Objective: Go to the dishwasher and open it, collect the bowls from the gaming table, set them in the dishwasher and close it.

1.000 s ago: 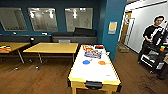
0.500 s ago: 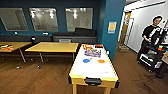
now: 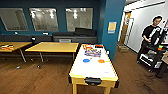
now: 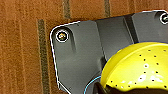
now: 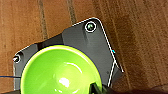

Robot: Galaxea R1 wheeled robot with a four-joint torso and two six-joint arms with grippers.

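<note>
Two bowls, blue bowl point(image 3: 86, 60) and orange bowl point(image 3: 101, 61), lie on the gaming counter point(image 3: 82, 70). The left end effector grasps the yellow bowl point(image 4: 140, 67), the right the green bowl point(image 5: 60, 72).

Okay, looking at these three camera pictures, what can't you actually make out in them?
- Left wrist view: the yellow bowl is cut off by the picture's edge; what grips it is hidden.
- Right wrist view: the green bowl is cut off too; its grip is unclear.
- Head view: the colourful items at the far end of the gaming table are too blurred to identify; the blue bowl and orange bowl show little shape.
</note>
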